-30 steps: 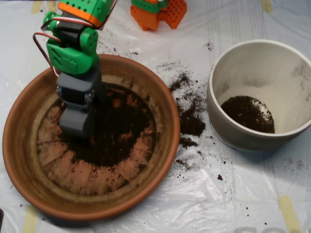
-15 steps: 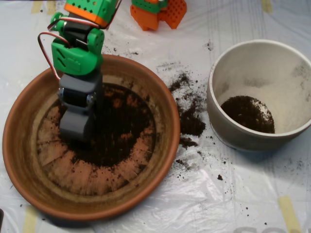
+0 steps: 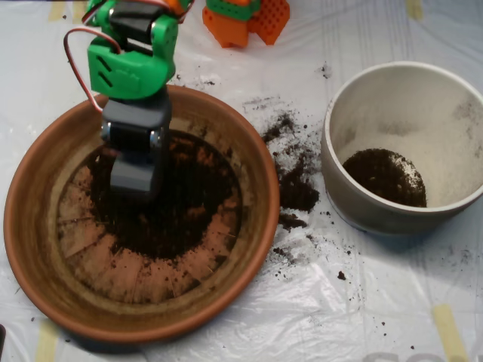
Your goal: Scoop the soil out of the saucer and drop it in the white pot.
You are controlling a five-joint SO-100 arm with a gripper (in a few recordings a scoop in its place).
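White plastic sheeting covers the table. The scoop stands in the terracotta saucer; soil lies beneath and right of its jaws, whose opening I cannot tell. Keep lifting, then carry the soil to the white pot, far right.

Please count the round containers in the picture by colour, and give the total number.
Orange clay: 1, the saucer, holding dark soil.
White: 1, the white pot, also with some soil at its bottom.
Total: 2 containers.
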